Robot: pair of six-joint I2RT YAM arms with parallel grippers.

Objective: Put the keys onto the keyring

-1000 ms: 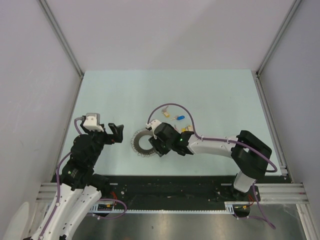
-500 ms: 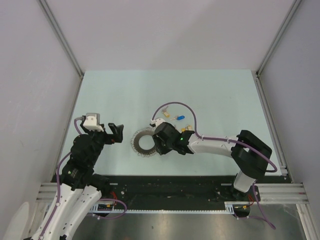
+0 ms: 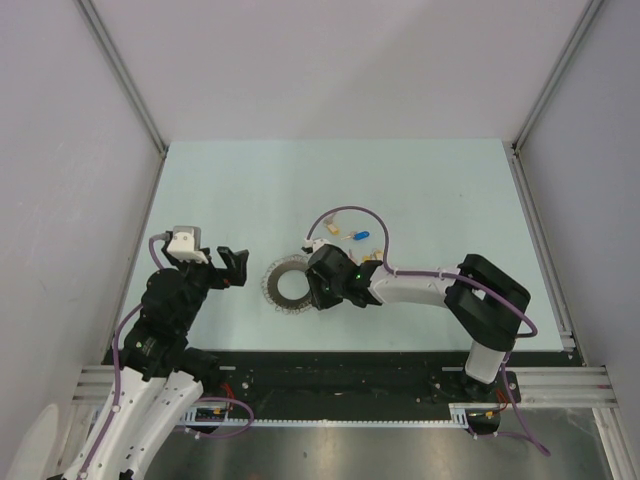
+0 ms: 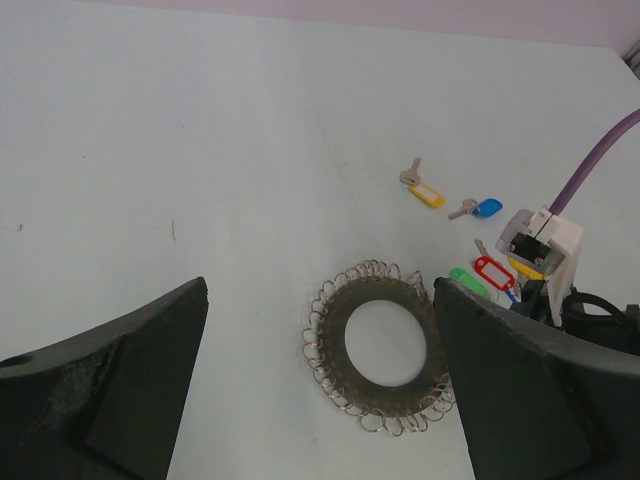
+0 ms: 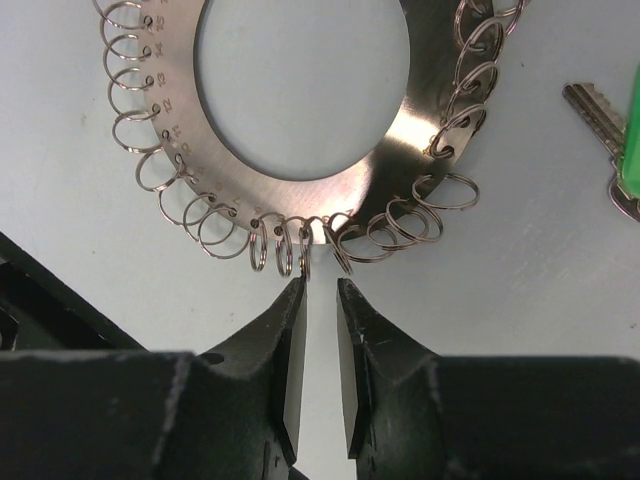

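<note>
Table (image 3: pixel 230 190): pale green, and all the things lie on it.
Keyring (image 3: pixel 288 285) (image 4: pixel 385 345) (image 5: pixel 330 198): lies flat near the middle of the table, between the two arms. It is a flat metal ring with a big hole.
Loops (image 5: pixel 285 245): many small wire ones hang all round the keyring's edge.
Keys (image 3: pixel 355 237) (image 4: pixel 422 190): lie loose on the table just to the far right of the keyring. None is on it. Their tags are yellow, blue, red and green.
Right gripper (image 3: pixel 316 290) (image 5: pixel 320 295): low at the right side of the keyring, tips right at the loops.
Right jaws: close to each other with a thin gap. Nothing shows between them.
Left gripper (image 3: pixel 232 266) (image 4: pixel 322 290): left of the keyring, not touching it.
Left jaws: wide apart, holding nothing.
</note>
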